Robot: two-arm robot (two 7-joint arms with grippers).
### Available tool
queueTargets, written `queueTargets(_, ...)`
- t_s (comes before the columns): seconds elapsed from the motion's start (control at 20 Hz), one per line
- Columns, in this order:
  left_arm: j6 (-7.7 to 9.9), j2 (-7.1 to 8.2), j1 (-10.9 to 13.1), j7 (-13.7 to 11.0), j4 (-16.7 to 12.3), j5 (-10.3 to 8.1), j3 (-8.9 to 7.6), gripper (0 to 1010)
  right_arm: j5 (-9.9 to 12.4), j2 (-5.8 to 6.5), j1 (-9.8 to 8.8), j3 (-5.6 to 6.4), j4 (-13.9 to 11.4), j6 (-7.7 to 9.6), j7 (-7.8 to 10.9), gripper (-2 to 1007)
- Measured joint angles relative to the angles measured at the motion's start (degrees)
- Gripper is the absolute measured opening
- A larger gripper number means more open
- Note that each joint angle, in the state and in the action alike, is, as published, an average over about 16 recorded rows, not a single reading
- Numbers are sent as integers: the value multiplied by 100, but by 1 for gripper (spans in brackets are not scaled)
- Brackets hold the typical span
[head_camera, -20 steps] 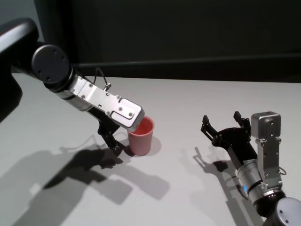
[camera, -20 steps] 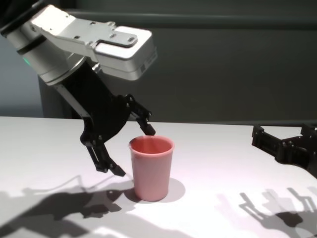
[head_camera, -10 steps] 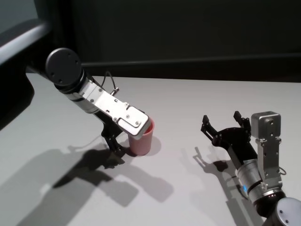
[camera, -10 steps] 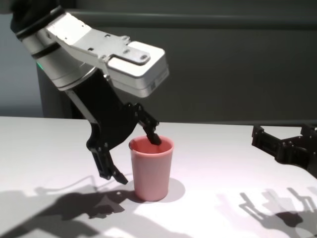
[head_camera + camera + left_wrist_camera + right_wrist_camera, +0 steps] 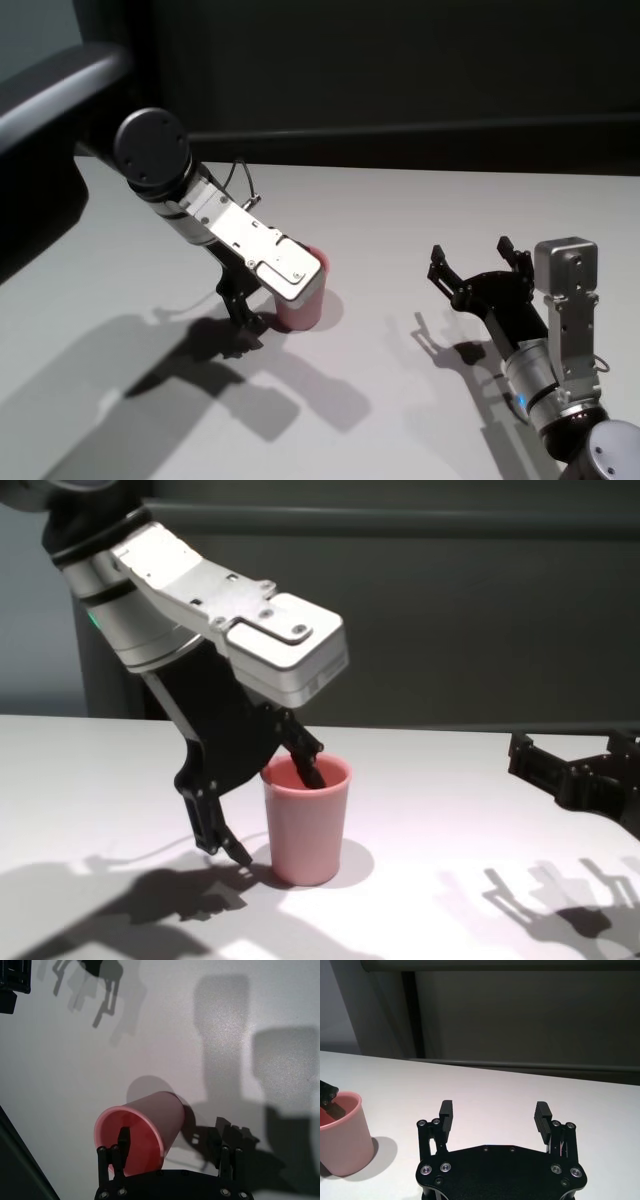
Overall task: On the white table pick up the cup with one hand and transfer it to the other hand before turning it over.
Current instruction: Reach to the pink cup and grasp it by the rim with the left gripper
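Cup (image 5: 305, 820) wall between left gripper (image 5: 268, 805) fingers (image 5: 305, 765), 1 inside

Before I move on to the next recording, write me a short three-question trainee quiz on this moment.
1. True or false: the cup stands upright on the white table.
2. How does the left tool sit at the cup? A) one finger inside the mouth, the other outside the wall; B) both fingers above the rim; C) clamped on the base.
3. Fill in: the right tool waits to the robot's right of the cup with its jaws ____.

Key: 1 true; 2 A; 3 open.
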Motion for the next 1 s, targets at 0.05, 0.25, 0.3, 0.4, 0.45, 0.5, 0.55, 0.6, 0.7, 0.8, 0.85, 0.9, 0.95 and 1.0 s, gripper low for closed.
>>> queueTargets(0.05,-6,-10,-13,-4,13,8,25,1001,0,0,0,0,0,0,0,1002)
queueTargets(0.25,-29,-53,-67,-14,71,31,117,1001,0,0,0,0,0,0,0,1002)
queueTargets(0.3,-33,-63,-79,-16,86,33,137,1001,0,0,0,0,0,0,0,1002)
queueTargets(0.4,-39,-83,-104,-17,116,38,176,1001,0,0,0,0,0,0,0,1002)
queueTargets(0.45,-41,-92,-116,-16,130,40,194,1001,0,0,0,0,0,0,0,1002)
queueTargets(0.5,-43,-100,-127,-16,145,42,210,1001,0,0,0,0,0,0,0,1002)
queueTargets(0.55,-45,-109,-139,-16,160,43,227,1001,0,0,0,0,0,0,0,1002)
queueTargets(0.6,-47,-118,-151,-16,175,43,243,1001,0,0,0,0,0,0,0,1002)
queueTargets(0.7,-50,-134,-175,-17,206,43,274,1001,0,0,0,0,0,0,0,1002)
queueTargets(0.8,-54,-149,-199,-18,236,41,304,1001,0,0,0,0,0,0,0,1002)
queueTargets(0.85,-55,-155,-210,-18,250,38,319,1001,0,0,0,0,0,0,0,1002)
queueTargets(0.9,-56,-161,-222,-19,263,35,333,1001,0,0,0,0,0,0,0,1002)
queueTargets(0.95,-55,-166,-232,-19,274,32,347,1001,0,0,0,0,0,0,0,1002)
queueTargets(1.0,-54,-169,-241,-18,285,28,359,1001,0,0,0,0,0,0,0,1002)
